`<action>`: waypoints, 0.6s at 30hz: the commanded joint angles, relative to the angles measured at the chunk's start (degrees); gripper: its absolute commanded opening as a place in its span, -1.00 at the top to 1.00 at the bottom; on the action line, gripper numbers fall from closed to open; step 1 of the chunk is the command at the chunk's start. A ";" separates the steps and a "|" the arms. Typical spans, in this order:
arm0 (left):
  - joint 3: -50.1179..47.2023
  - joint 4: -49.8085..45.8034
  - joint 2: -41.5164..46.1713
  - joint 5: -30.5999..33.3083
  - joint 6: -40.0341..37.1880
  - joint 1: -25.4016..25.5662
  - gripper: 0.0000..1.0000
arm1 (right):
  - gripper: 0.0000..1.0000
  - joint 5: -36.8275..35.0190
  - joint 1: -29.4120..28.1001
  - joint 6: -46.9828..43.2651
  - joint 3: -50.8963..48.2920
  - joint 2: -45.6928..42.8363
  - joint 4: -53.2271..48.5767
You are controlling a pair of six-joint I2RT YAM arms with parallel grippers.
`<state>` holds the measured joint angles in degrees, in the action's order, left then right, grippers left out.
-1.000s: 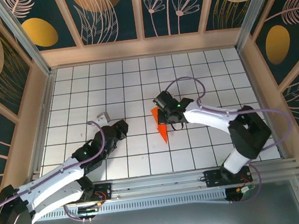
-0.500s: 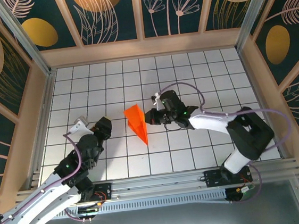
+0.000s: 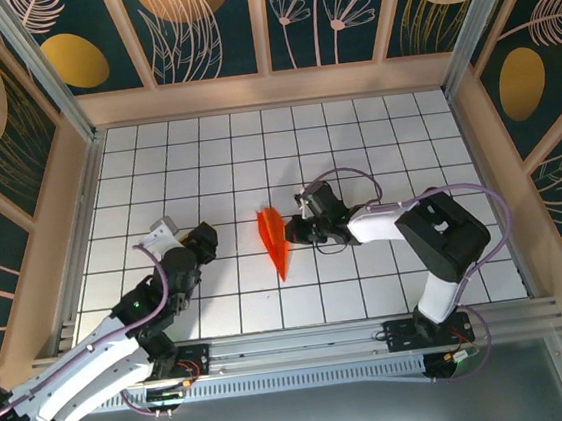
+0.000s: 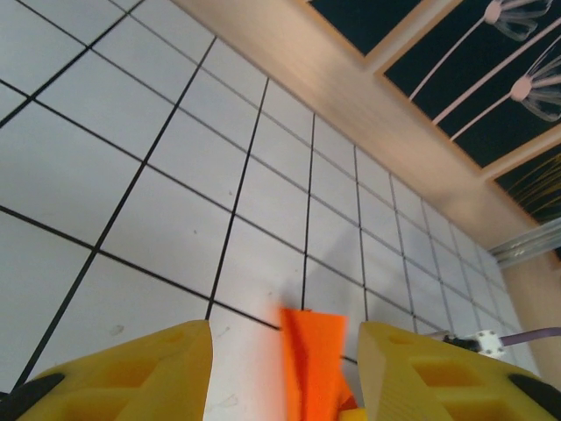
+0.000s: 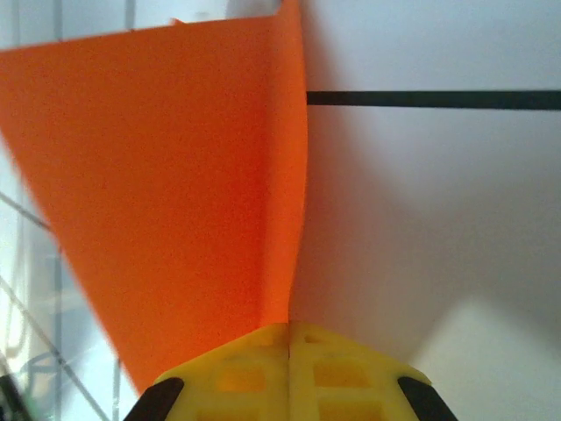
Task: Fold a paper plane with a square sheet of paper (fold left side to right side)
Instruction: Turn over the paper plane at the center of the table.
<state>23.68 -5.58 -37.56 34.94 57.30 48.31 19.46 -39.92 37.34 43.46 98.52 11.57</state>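
One narrow, pointed paper plane (image 3: 275, 241) of creased bright orange paper sits mid-way across the white gridded table (image 3: 154, 153). The right gripper (image 5: 289, 338) pinches it with jaws fully closed. The left gripper (image 4: 285, 351) points at it from well apart, half open and empty. Folding looks nearly finished, and the next move is probably a careful release or a last wing crease.

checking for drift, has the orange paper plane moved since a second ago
Yes. The paper plane, pinched in the right tool, now sits further left against the lines of the grid floor than a second ago.
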 commanded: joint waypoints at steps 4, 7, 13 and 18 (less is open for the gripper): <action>2.58 4.13 -4.41 -2.48 -2.97 -0.18 0.04 | 1.00 -3.82 1.61 -3.31 -1.37 -4.87 -4.83; 2.72 4.68 -5.37 -2.85 -3.03 -0.16 0.04 | 1.00 -3.88 1.60 -3.50 -1.62 -6.01 -4.93; 2.60 4.56 -5.46 -2.48 -3.00 -0.13 -0.02 | 0.74 -4.91 1.76 -3.86 -0.85 -6.19 -7.12; 2.51 3.83 -4.68 -1.36 -3.15 -0.14 -0.10 | 0.55 -7.52 1.77 -3.93 -0.22 -8.68 -10.40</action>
<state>24.95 -2.35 -43.07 32.23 55.29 48.31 14.90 -38.33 34.44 42.46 92.86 4.49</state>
